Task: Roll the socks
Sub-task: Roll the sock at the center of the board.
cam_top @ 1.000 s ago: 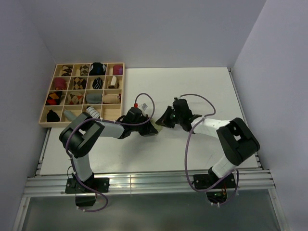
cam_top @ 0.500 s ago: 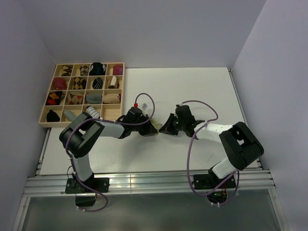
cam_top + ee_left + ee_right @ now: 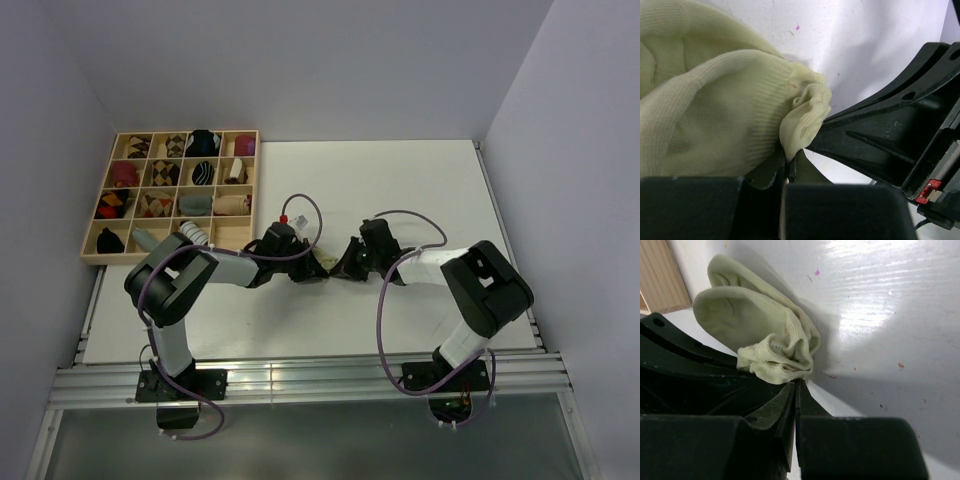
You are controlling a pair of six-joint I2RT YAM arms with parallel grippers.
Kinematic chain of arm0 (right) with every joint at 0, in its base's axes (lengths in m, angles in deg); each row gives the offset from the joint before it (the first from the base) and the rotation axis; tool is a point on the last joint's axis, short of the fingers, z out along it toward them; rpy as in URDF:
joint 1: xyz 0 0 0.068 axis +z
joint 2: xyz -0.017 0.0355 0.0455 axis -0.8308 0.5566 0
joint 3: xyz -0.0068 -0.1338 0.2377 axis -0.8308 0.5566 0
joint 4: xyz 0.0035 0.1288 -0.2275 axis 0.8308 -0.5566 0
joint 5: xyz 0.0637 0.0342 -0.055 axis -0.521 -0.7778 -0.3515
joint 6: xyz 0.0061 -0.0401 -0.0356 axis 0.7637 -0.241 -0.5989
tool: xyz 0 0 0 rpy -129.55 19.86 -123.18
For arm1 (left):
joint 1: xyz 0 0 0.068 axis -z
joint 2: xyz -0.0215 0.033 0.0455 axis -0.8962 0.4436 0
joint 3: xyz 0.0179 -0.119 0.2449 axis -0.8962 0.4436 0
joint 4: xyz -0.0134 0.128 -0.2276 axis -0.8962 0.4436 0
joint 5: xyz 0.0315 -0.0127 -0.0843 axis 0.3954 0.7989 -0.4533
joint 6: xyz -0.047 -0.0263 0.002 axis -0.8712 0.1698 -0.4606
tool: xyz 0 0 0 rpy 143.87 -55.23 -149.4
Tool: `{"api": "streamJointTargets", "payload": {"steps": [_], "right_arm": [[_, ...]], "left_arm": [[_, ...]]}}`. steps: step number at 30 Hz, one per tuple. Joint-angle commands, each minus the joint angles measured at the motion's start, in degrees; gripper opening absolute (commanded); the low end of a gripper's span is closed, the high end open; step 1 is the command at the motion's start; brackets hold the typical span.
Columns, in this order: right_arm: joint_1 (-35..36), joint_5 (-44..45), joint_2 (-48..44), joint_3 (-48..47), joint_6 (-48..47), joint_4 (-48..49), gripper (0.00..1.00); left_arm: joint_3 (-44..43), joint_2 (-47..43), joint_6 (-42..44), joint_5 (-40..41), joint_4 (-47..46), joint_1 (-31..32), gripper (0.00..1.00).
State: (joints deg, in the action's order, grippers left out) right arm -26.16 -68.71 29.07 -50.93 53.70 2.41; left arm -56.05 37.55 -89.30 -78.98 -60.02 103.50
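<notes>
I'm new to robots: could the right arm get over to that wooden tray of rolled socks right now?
Probably not easily. The right gripper is shut on the pale sock at mid-table, and the left arm lies between it and the wooden tray at the far left.

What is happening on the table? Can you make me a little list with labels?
sock: pale yellow-green, bunched up, lying on the table
left pincer: shut on the sock's crumpled edge
right pincer: shut on the same crumpled edge
pincers together: tips nearly meeting, mid-table
table: white
tray: wooden, far left, rolled socks in its compartments
</notes>
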Motion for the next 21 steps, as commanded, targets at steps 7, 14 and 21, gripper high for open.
{"api": "streamJointTargets", "payload": {"steps": [7, 14, 21], "right_arm": [[0.3, 1.8, -0.1, -5.4, -1.3, 1.4, 0.06], [0.1, 2.0, 0.9, -6.7, -1.5, 1.2, 0.06], [0.0, 2.0, 3.3, -5.1, -0.8, 3.1, 0.06]], "left_arm": [[0.5, 1.6, 0.1, -1.9, -0.1, 0.2, 0.01], [0.4, 1.5, 0.0, -1.6, 0.3, 0.2, 0.00], [0.2, 1.6, -0.6, -1.0, 0.8, 0.2, 0.01]]}}
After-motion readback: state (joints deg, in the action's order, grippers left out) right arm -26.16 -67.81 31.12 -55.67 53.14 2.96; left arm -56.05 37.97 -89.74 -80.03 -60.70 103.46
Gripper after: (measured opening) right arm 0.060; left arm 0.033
